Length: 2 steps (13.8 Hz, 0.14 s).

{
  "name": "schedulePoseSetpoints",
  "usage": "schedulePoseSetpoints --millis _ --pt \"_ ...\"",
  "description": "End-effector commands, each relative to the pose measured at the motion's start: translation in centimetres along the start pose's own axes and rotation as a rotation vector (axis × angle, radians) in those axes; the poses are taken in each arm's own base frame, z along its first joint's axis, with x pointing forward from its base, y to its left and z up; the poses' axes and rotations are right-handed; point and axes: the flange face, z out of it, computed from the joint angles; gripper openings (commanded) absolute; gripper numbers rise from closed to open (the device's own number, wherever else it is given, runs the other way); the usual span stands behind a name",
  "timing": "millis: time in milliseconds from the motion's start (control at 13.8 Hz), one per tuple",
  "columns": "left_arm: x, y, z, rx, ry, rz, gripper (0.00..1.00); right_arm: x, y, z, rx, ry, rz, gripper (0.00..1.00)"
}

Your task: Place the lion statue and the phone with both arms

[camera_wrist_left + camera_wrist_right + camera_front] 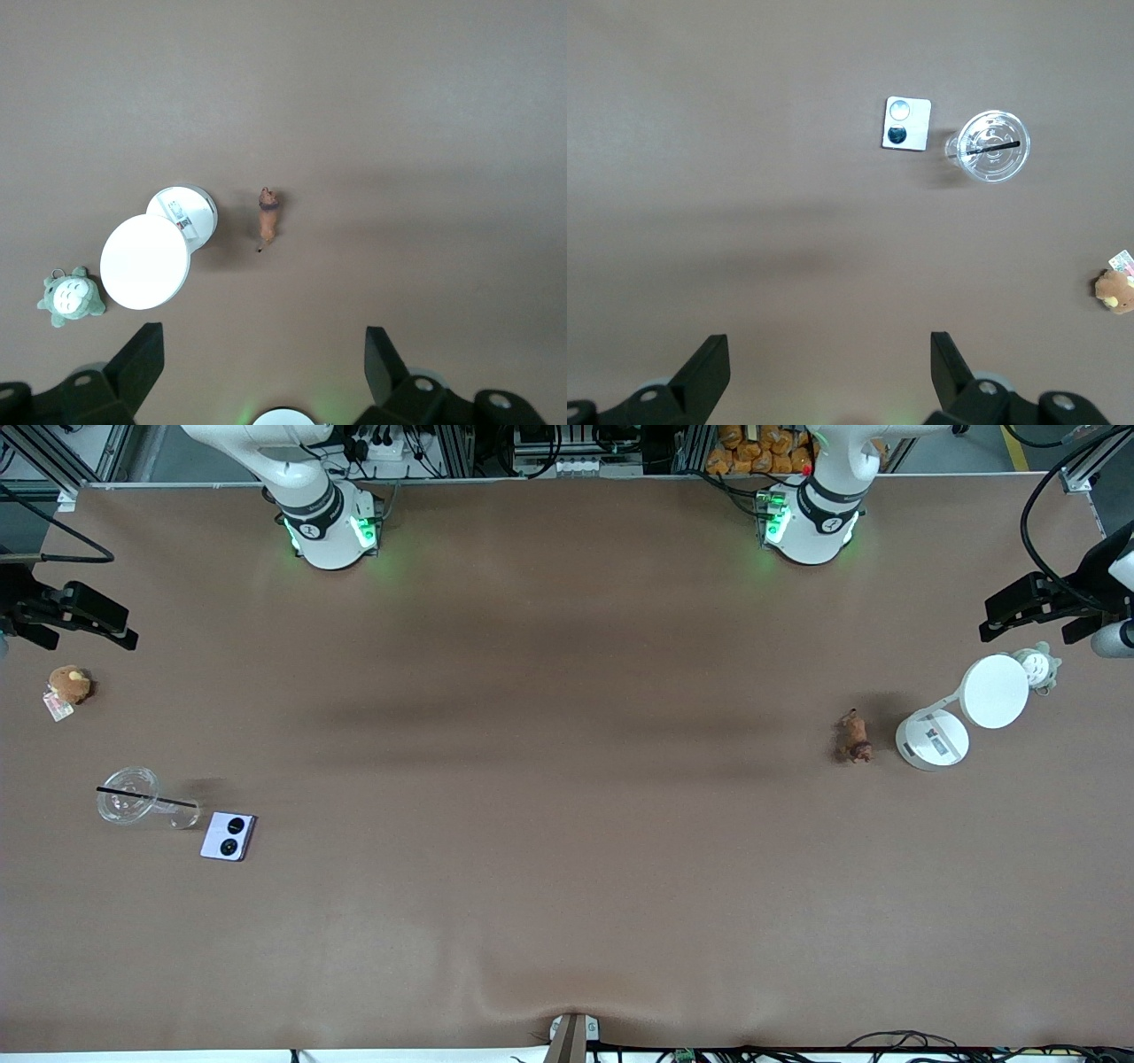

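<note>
left gripper [263, 372] jaws wide, empty, high over the left arm's end of the table | right gripper [830, 372] jaws wide, empty, over the right arm's end | lion statue [855, 737] just beside white lamp [932, 738] | phone [229, 836] just beside clear cup [129, 795] | risk: fingers clip lamp or cup; tiny lion tips, flat phone slides.

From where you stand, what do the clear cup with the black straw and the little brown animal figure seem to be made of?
The clear cup with the black straw looks like thin glossy transparent plastic: the table shows through it. The little brown animal figure looks hard and moulded, perhaps resin or plastic; it is too small to tell.
</note>
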Motion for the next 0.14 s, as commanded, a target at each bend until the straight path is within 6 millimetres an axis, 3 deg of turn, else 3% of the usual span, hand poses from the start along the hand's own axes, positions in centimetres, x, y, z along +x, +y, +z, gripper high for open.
schedulePoseSetpoints --millis 0,72 --pt "0.29 0.25 -0.32 -0.009 0.008 -0.002 1.0 -0.96 0.49 -0.2 -0.012 -0.012 0.0 1.0" --pt "0.29 0.21 -0.32 -0.006 0.008 -0.002 1.0 -0.91 0.49 -0.19 -0.012 -0.012 0.001 1.0"
